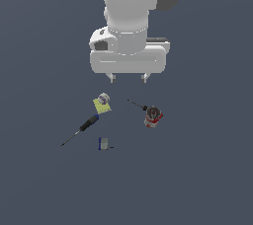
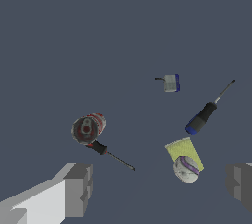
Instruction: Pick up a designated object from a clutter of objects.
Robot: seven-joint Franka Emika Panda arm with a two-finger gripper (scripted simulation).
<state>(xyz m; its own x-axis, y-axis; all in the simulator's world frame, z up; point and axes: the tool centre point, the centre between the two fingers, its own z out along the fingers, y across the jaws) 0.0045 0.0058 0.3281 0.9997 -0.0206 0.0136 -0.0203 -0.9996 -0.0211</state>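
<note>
— Six things are lying on the worktop [image 1: 207,169]. Going from the exterior view's left?

— The long screwdriver [image 1: 81,128] is lying aslant, then the yellow-green piece [image 1: 102,103] with its grey ball, and the small grey block [image 1: 104,143] is sitting nearer the camera.

— And the small screwdriver [image 1: 139,105]?

— It is lying right of those, its handle end touching the red can [image 1: 153,116].

— The fingers [image 1: 128,77]?

— They are hanging spread wide apart above the pile, gripping nothing.
</note>
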